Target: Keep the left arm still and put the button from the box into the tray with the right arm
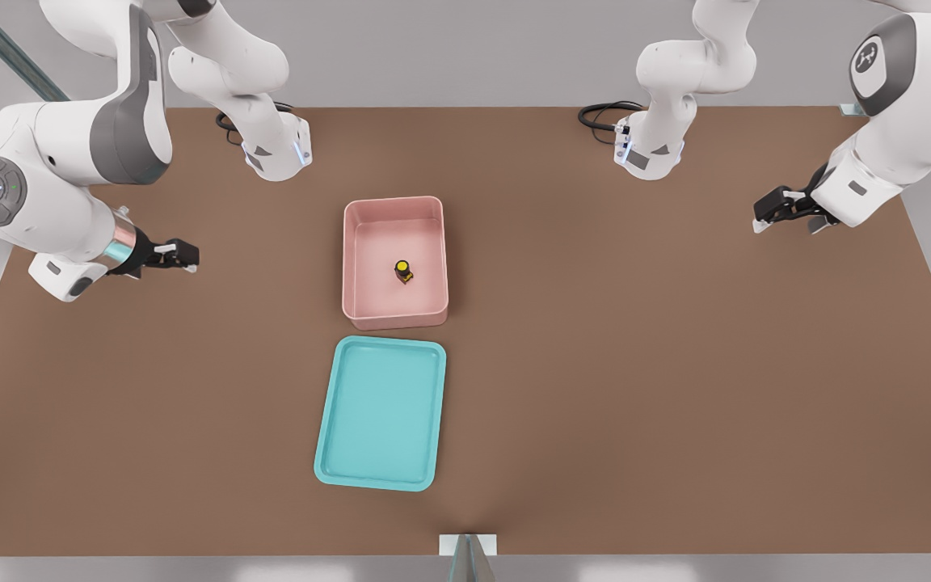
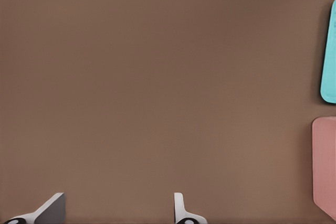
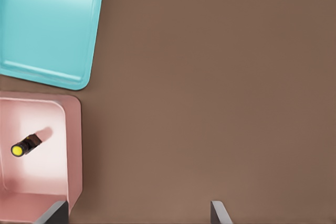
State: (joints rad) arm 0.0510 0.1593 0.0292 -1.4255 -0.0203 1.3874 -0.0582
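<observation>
**Button waiting in box, reach not begun**

Tray (image 1: 381, 414) just nearer than the box (image 1: 393, 263). Button (image 1: 402, 271) upright on box floor, right of centre. Gripper (image 1: 179, 256) well left of box, fingers spread, empty. Best approach: come over the wall, descend straight, close on the dark body below the cap

You had a plain brown table (image 1: 635, 364) carrying everything. A pink box (image 1: 355, 267) sat on it near the middle, and a teal tray (image 1: 381, 414) lay flat just beside the box's near end, the two apart by a narrow strip of bare tabletop. Two white arm bases (image 1: 275, 149) stood on the far edge. Your right arm's gripper (image 1: 183, 257) hung above the table at the front view's left, well apart from the box, fingers spread and holding nothing.
</observation>
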